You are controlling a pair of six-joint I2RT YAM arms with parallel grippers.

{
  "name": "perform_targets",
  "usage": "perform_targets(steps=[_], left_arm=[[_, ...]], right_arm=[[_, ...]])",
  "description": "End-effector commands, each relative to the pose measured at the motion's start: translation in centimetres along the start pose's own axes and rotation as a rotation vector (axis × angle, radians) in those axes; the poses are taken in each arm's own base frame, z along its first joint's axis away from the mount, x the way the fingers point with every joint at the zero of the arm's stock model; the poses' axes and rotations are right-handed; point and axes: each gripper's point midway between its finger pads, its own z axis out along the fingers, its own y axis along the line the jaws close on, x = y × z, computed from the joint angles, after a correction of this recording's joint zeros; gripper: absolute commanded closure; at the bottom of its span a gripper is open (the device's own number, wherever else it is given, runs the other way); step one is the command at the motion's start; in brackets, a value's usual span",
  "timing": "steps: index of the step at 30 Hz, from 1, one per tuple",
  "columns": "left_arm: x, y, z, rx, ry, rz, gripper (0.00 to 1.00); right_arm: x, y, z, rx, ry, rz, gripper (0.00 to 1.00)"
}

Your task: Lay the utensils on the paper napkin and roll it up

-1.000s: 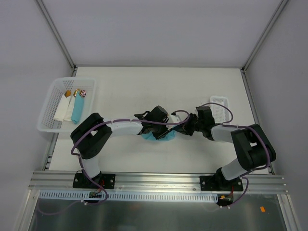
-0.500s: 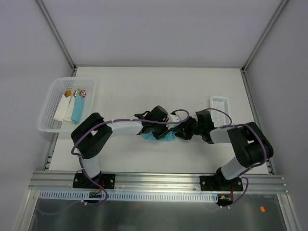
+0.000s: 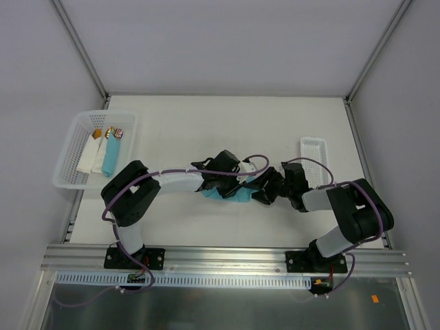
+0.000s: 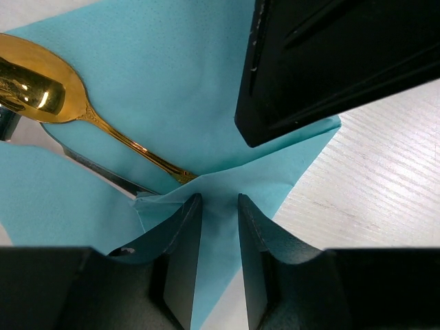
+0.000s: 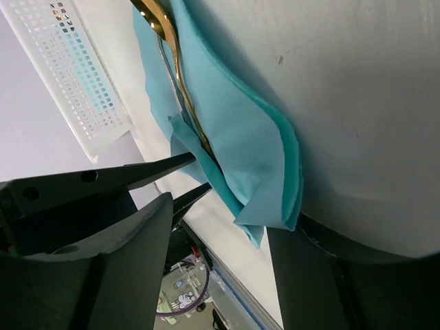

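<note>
A white basket (image 3: pixel 69 165) with a few small packets inside sits at the tabletop's (image 3: pixel 179 127) far left edge. Toward the middle, the left gripper (image 4: pixel 218 206) reaches low over the turquoise paper napkin (image 4: pixel 172 75), its jaws pressed nearly together and pinching a raised fold of the sheet. The napkin lies rumpled at the centre of the tabletop, partly folded over the utensils (image 4: pixel 103 130), of which a gold spoon bowl and slim handle show in the left wrist view; the handle runs under the fold just beside the left jaws. From the right, the right gripper (image 5: pixel 220 220) meets the napkin's layered edge with its jaws spread apart, a corner of the paper lying between them. A small white perforated tray (image 3: pixel 314 157) stands near the tabletop's right edge.
</note>
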Motion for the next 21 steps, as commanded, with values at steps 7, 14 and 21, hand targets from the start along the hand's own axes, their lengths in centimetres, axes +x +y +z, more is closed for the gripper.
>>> perform_targets(steps=[7,14,21], left_arm=[[-1.0,0.4,0.0,0.000,-0.012,-0.015,0.72],[-0.9,0.4,0.3,0.006,-0.004,-0.029,0.72],[-1.1,0.5,0.4,0.013,-0.002,-0.044,0.72]], right_arm=[[-0.3,-4.7,-1.9,0.181,-0.107,-0.046,0.33],[0.1,-5.2,-2.3,0.231,-0.097,-0.100,0.32],[0.8,-5.4,-0.5,0.225,-0.074,-0.100,0.37]])
